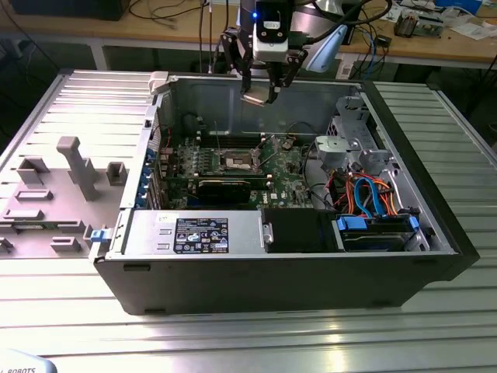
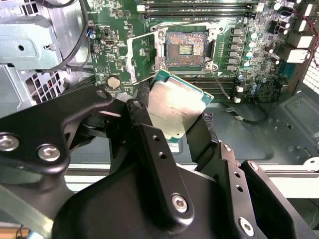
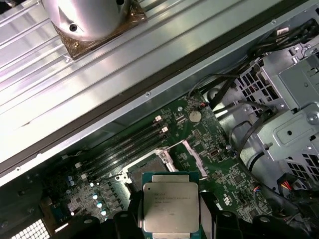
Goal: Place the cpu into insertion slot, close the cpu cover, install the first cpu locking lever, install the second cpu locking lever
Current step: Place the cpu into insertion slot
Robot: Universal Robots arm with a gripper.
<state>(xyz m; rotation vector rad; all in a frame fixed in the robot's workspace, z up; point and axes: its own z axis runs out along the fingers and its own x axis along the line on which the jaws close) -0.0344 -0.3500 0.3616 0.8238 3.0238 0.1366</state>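
Second wrist view — jaws clamp cpu [image 2: 174,112].

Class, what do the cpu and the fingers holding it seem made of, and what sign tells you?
The cpu: dull silvery metal top, faint sheen; green rim looks like circuit board. The fingers: matte black, probably metal or plastic, with screws.

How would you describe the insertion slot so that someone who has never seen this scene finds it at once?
Inside the open computer case lies a green motherboard. Near its middle sits the insertion slot: square, silver-rimmed, dark-centred, unlike the long black memory slots beside it.
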